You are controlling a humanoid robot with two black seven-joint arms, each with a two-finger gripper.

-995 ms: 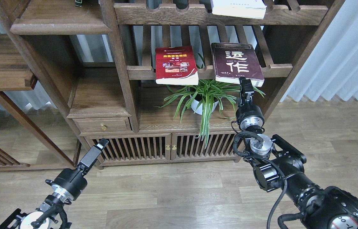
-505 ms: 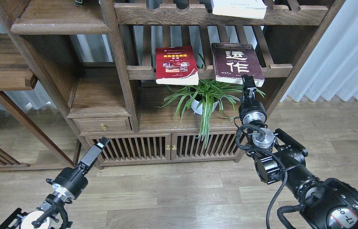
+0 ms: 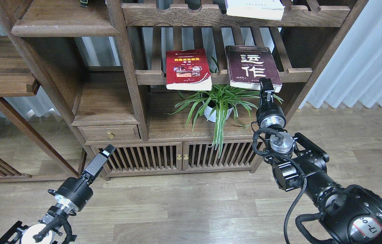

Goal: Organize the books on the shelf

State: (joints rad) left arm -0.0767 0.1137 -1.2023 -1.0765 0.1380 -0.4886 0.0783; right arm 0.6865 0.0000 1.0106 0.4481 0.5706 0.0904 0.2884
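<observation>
Dark wooden shelving unit [image 3: 128, 67], plank floor [image 3: 184, 210], white curtain [image 3: 363, 57], both arms' finger state unclear

The right hand [image 3: 266, 83] overlaps the maroon book's [image 3: 251, 66] lower front edge on the slatted rack [image 3: 150, 77].

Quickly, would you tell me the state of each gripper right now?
Left gripper: down by the cabinet doors, holding nothing; open or closed cannot be told.
Right gripper: at the maroon book's front edge; grip cannot be told.
</observation>
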